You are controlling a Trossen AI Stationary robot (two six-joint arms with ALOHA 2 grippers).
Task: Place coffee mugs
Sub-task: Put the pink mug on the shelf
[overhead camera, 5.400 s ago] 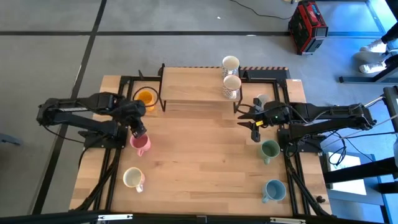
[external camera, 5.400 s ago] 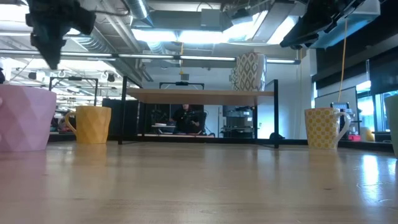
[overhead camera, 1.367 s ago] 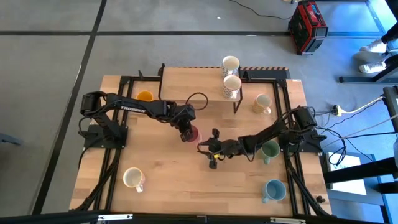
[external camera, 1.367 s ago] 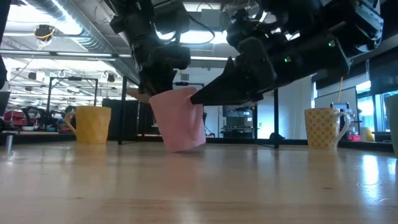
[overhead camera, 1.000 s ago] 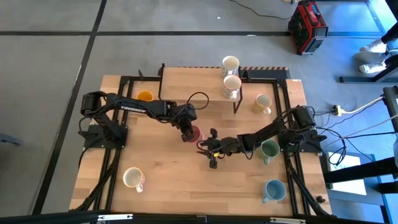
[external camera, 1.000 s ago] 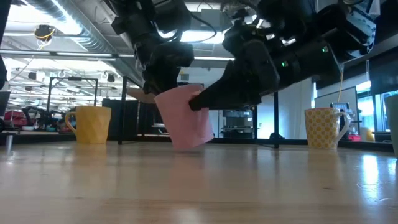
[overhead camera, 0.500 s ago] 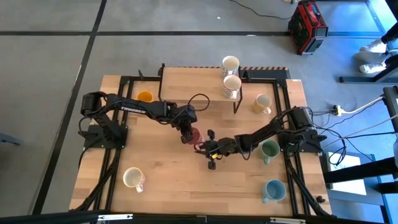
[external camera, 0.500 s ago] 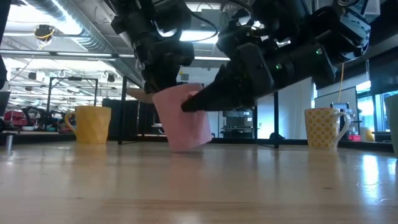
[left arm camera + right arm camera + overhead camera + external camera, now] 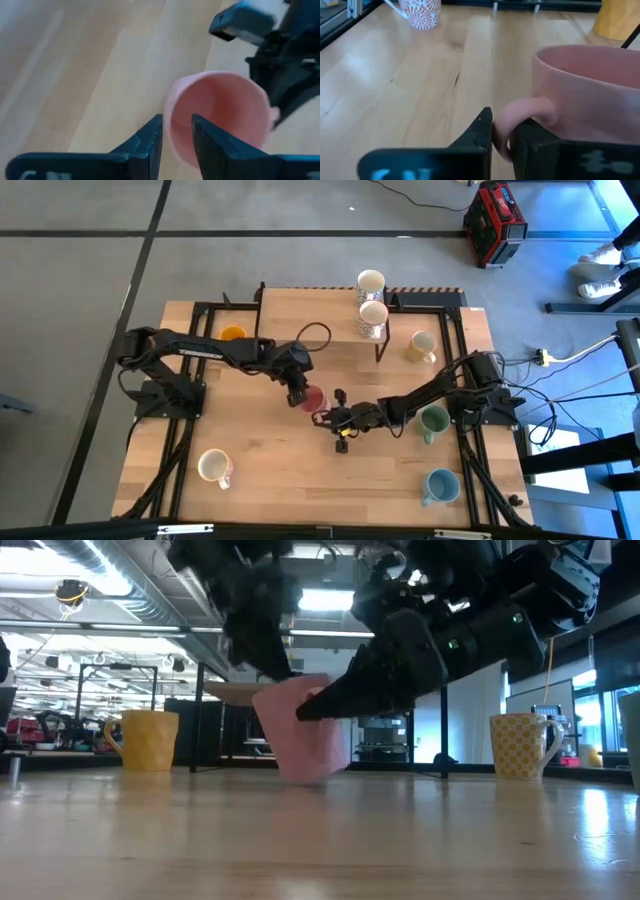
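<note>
Near the middle of the high view, the pink mug point(image 9: 313, 400) sits between the two arms, just above the table point(image 9: 270, 470). The right gripper point(image 9: 501, 134) is clenched on the mug's handle point(image 9: 520, 117): in the right wrist view the pink loop is pinched between the two dark fingers. In the low view the mug point(image 9: 305, 730) hangs tilted at frame centre, its base close to the wood (whether it touches the surface cannot be told).

The left gripper point(image 9: 176, 134) has its fingers astride the mug's rim point(image 9: 172, 107) in the left wrist view, one finger outside the wall and one over the opening, with a narrow gap showing, so the grip looks released rather than tight. In the high view that gripper point(image 9: 297, 391) lies just to the upper left of the mug.

Other mugs stand around the table in the high view: an orange-yellow one point(image 9: 232, 334) at upper left under the dark frame, two white ones point(image 9: 371, 281) point(image 9: 373, 315) on the raised shelf point(image 9: 300, 315) at top centre, a cream one point(image 9: 422, 344) to their right, a green one point(image 9: 434, 420) at right, a light blue one point(image 9: 441, 483) at lower right, and a white one point(image 9: 213, 466) at lower left.
</note>
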